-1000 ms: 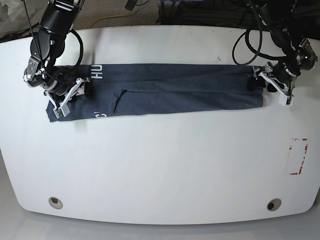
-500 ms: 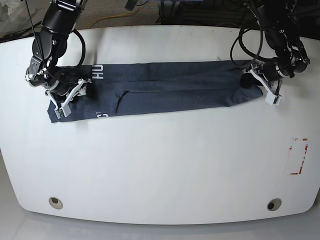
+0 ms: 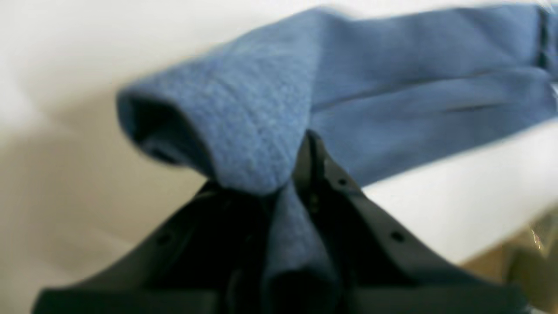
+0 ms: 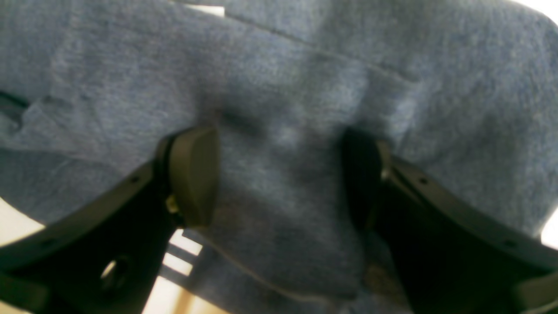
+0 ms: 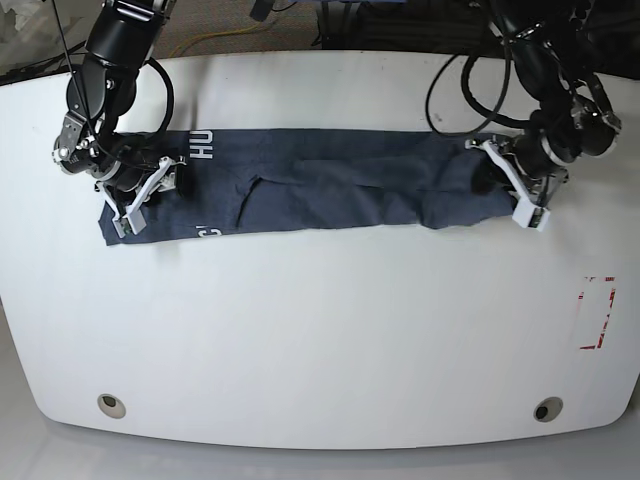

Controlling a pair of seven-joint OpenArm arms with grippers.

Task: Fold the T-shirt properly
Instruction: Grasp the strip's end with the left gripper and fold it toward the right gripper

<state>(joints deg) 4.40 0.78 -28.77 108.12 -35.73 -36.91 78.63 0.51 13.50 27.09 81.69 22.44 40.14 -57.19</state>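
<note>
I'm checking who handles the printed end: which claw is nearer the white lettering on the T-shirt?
Right. The right claw rests on the T-shirt just beside the white lettering. The left claw pinches the opposite end of the folded strip, far across the table.

left gripper (image 5: pixel 505 190) clamped on cloth, right gripper (image 5: pixel 150 195) jaws spread

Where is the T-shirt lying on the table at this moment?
In the base view, the T-shirt lies as a long folded band across the far half of the white table, stretching between both arms.
</note>
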